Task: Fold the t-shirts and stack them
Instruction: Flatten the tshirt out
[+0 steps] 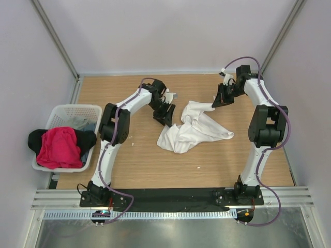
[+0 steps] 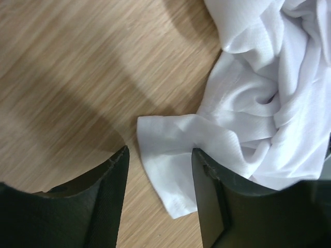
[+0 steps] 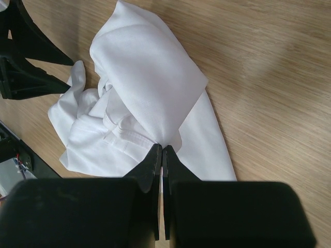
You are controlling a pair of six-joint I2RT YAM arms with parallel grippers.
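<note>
The white shirt [image 1: 194, 129] lies crumpled in the middle of the counter [image 1: 129, 165]. The right tool [image 3: 163, 150] is pinched tight on a fold of it, and the cloth is drawn toward the upper right of the top view. The left tool [image 2: 159, 155] stands part open, its jaws either side of a loose corner at the shirt's left edge, gripping nothing yet.

As I judge it, the left tool should close on that corner alone, low to the counter. Both arms should then draw apart to spread the shirt flat before any fold.

At the left of the frame the basket [image 1: 57, 111] holds a pink shirt [image 1: 59, 147], a black shirt [image 1: 35, 139] hanging over its rim, and some grey cloth [image 1: 85, 124] behind.
</note>
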